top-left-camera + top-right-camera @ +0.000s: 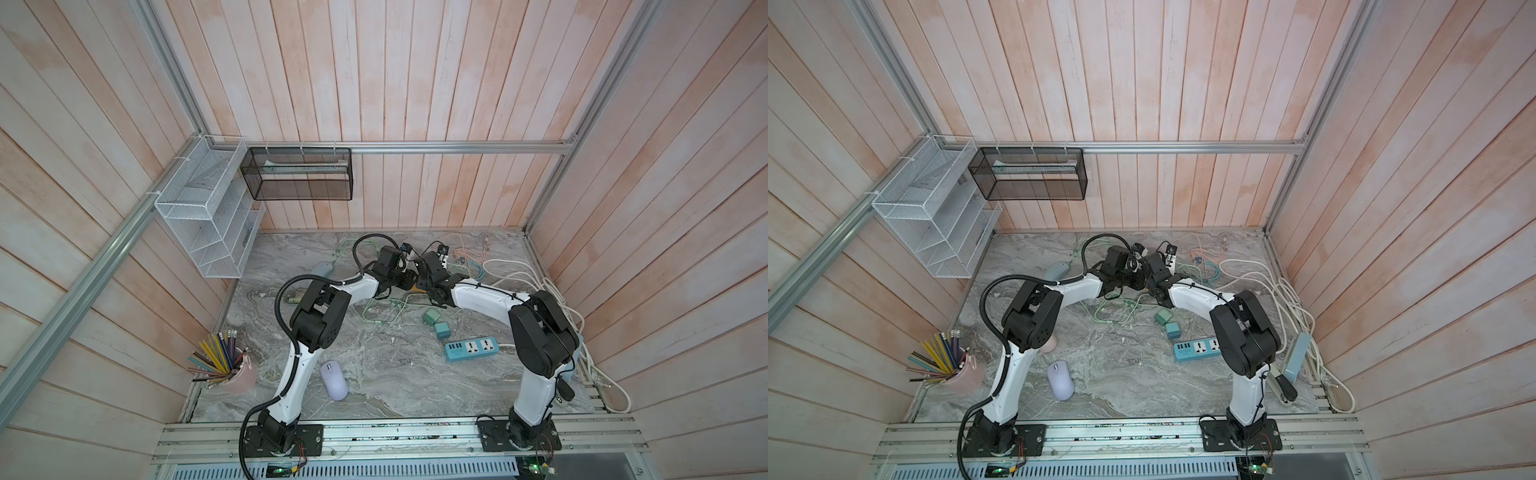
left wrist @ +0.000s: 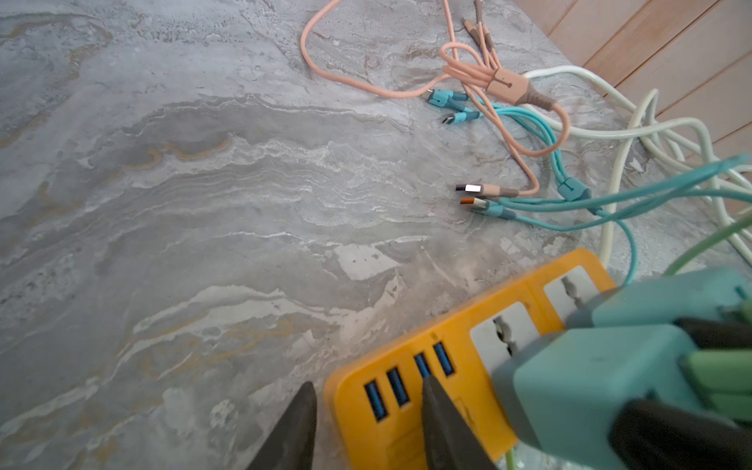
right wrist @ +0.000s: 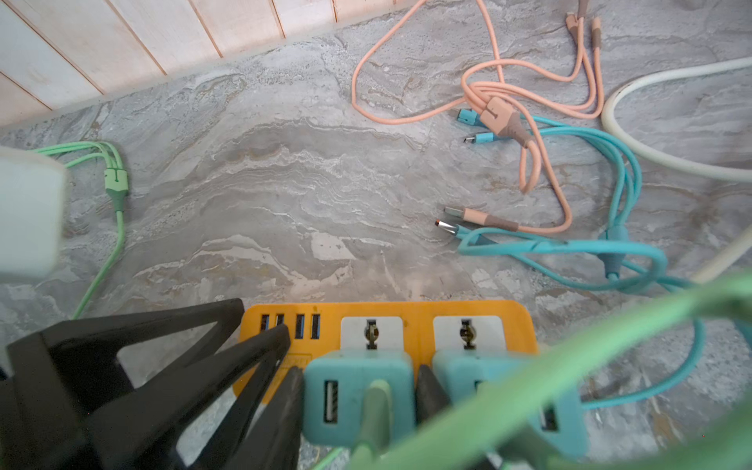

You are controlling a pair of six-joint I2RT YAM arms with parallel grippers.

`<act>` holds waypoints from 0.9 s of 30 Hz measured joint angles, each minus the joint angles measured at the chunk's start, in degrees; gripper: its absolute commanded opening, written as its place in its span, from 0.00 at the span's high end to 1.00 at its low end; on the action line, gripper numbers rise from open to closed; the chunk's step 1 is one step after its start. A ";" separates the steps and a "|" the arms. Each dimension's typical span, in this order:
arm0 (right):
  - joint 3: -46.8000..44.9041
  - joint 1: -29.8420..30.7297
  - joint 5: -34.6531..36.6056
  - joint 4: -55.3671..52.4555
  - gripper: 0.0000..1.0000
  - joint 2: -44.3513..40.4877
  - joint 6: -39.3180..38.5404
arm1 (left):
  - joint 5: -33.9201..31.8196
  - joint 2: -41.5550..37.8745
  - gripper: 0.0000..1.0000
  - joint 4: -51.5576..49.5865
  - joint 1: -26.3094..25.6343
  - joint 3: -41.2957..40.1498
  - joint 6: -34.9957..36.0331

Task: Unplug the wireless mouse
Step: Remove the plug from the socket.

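A grey-blue mouse (image 1: 323, 269) lies at the back left of the table with green cable leads (image 1: 338, 251) ending close to it; I cannot tell whether one is plugged in. A lilac mouse (image 1: 334, 380) lies at the front with no cable. Both grippers meet over an orange power strip (image 3: 415, 311). My right gripper (image 3: 360, 370) is shut on a teal charger adapter (image 3: 358, 403) plugged into the strip, with a green cable plug (image 3: 376, 411) in it. My left gripper (image 2: 368, 382) is open at the strip's USB end, one finger over the ports and one beside the strip.
A second teal adapter (image 3: 460, 362) sits in the neighbouring socket. Peach (image 3: 494, 112) and teal (image 3: 626, 171) cables and a white cord (image 1: 519, 270) lie right of the strip. Two loose adapters (image 1: 436, 324), a blue power strip (image 1: 471, 348) and a pencil cup (image 1: 241, 376) stand nearer the front.
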 measured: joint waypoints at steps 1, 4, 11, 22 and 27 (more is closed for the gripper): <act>-0.76 -0.17 -0.61 0.55 0.86 -0.57 0.22 | 0.00 0.00 0.56 0.00 0.00 0.00 0.00; -3.52 -1.16 -3.30 2.67 0.87 -2.62 0.98 | 0.00 0.00 0.56 0.00 0.00 0.00 -0.02; -5.20 -1.88 -3.54 3.58 0.88 -4.39 0.74 | 0.33 0.11 0.56 -0.17 -0.22 0.00 -0.02; -4.76 -0.70 -0.90 4.92 0.90 -4.39 -2.78 | 0.15 0.11 0.56 -0.26 -0.37 0.00 -0.11; -0.87 -0.37 1.77 5.20 0.91 -2.82 -5.97 | -0.35 0.11 0.56 -0.37 -0.07 -0.02 -0.68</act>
